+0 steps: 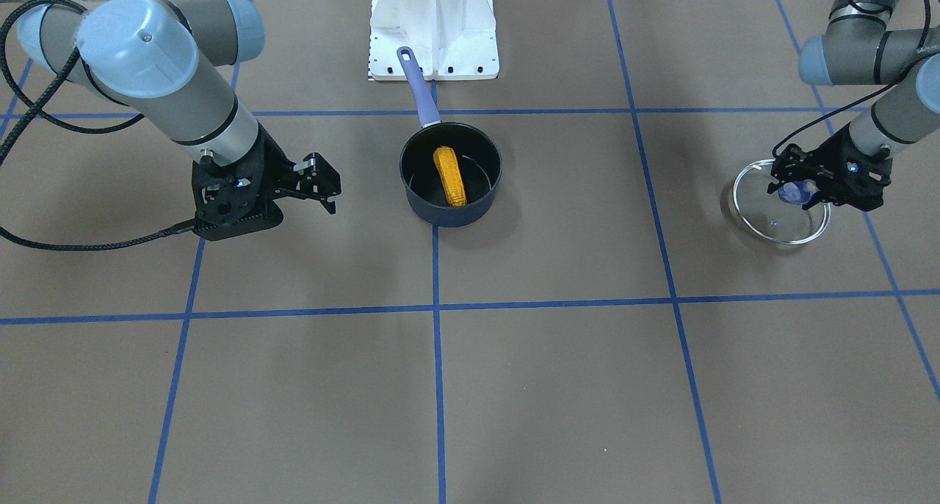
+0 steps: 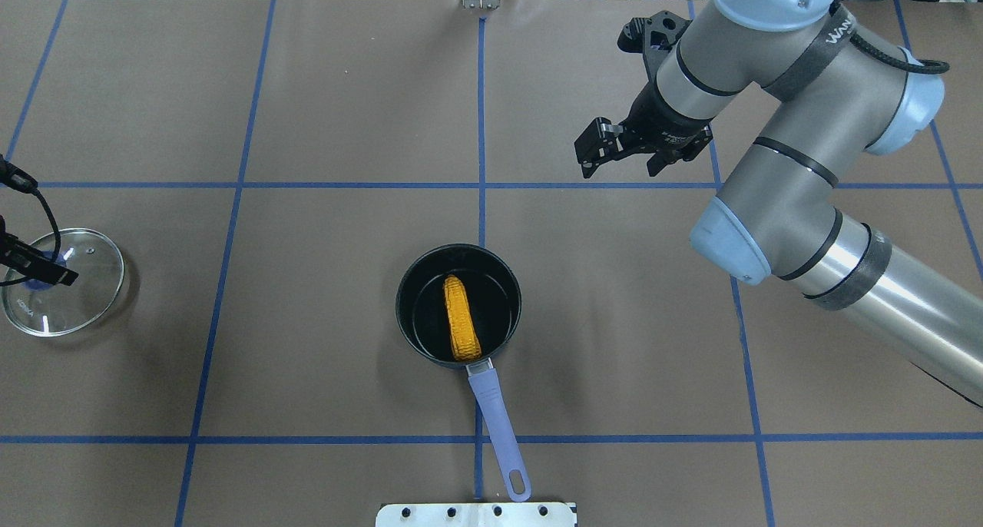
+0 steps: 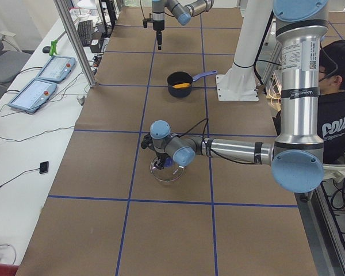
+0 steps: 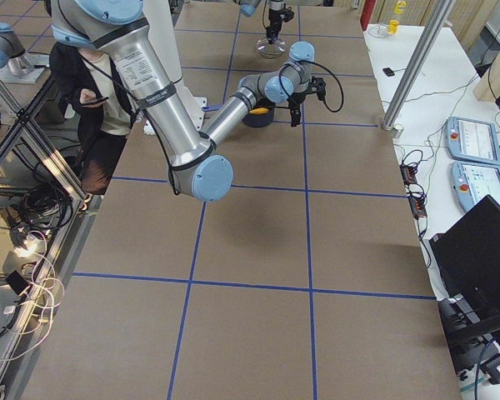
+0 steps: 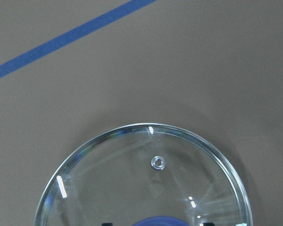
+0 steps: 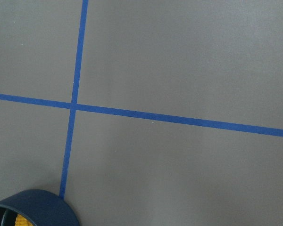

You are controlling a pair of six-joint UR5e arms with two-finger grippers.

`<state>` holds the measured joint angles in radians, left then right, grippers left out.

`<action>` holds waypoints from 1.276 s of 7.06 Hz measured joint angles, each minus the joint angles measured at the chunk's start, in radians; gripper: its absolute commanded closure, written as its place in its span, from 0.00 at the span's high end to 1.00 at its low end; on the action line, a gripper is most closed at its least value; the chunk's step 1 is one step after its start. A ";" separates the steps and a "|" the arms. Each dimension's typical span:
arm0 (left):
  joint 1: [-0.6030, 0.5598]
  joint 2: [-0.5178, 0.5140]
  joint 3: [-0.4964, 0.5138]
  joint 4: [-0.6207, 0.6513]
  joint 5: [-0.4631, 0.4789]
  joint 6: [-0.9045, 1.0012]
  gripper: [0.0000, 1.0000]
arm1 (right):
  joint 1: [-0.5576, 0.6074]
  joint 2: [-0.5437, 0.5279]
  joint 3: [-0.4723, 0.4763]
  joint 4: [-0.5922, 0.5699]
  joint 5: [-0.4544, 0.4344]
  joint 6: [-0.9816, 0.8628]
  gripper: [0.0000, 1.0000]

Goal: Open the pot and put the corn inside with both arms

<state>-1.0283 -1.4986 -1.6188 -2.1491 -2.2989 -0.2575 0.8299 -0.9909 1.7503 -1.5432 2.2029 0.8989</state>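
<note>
Left end: round clear glass lid (image 2: 77, 296) low on the brown paper-covered table (image 2: 307, 319), well apart from the pot. Left gripper (image 1: 797, 188) sits over it, its 2 fingers either side of the blue knob (image 5: 155, 221); they clamp it.

Centre: small navy-blue saucepan (image 2: 399, 304), upright, uncovered, periwinkle handle (image 2: 495, 427) pointing near, toward the robot. Yellow-orange corn cob (image 2: 461, 329) lies inside on the black bottom, roughly in line with the handle.

Right: right gripper (image 2: 618, 166) hangs above bare table, farther out than the saucepan, jaws apart, holding nothing.
</note>
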 measured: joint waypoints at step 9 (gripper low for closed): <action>-0.002 -0.013 0.009 -0.018 0.006 -0.003 0.99 | 0.001 -0.004 -0.002 0.000 -0.001 0.000 1.00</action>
<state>-1.0300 -1.5121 -1.6099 -2.1667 -2.2926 -0.2606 0.8312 -0.9947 1.7488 -1.5432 2.2017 0.8989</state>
